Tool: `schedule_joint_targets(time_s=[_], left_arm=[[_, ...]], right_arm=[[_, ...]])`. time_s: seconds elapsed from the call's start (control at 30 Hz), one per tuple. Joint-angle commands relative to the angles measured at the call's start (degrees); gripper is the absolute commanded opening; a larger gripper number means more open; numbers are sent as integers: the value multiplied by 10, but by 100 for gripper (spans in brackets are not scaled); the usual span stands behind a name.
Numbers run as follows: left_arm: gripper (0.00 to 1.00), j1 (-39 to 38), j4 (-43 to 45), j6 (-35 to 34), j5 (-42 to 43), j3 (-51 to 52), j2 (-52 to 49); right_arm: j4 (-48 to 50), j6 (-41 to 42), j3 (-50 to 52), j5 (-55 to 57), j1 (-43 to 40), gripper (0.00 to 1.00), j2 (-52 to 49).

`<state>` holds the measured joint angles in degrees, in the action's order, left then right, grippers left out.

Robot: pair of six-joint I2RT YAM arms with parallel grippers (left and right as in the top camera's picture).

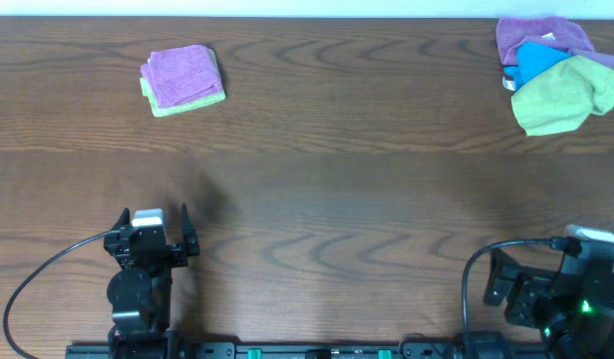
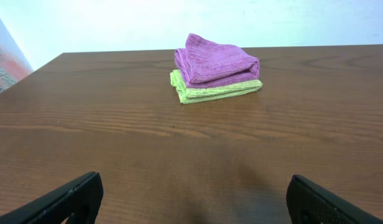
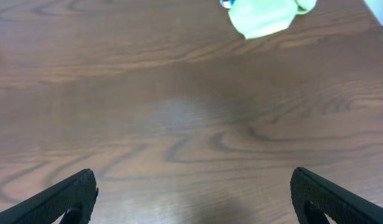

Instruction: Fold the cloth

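Brown wood-grain table (image 1: pixel 317 199) stretches beneath both arms, and we find the cloth (image 1: pixel 180 74) folded at its far left, lying on top of a folded lime-green cloth (image 1: pixel 172 108). It sits well ahead of the left gripper (image 1: pixel 154 221), straight out in front and untouched. Both arms sit low at the near edge. The left gripper and the right gripper (image 3: pixel 191 193) gape wide, holding nothing. We count one magenta cloth and two lime-green ones. The second green cloth (image 1: pixel 561 95) is heaped at far right with one lavender cloth (image 1: pixel 536 35) and one blue cloth (image 1: pixel 536 62)

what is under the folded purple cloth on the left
A folded lime-green terry cloth; only its edges show beneath the magenta-purple terry cloth. Its middle is covered.
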<state>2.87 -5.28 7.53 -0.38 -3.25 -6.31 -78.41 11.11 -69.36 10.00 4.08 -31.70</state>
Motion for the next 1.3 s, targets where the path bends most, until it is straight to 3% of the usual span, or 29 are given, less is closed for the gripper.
schedule_joint_targets(time_s=[0.0,0.2,0.3,0.67,1.27], left_arm=[[96,-3,-4,0,0,24,6],[95,-3,-4,0,0,24,6],[95,-3,-4,0,0,24,6],[95,-3,-4,0,0,24,6],[95,-3,-4,0,0,24,6]], right_arm=[[39,4,0,26,-3,99,30],[190,-46,81,26,-3,99,156],[252,-46,172,17,-3,99,215],[432,-45,485,11,-3,99,281],[463,-45,608,16,-4,99,314]])
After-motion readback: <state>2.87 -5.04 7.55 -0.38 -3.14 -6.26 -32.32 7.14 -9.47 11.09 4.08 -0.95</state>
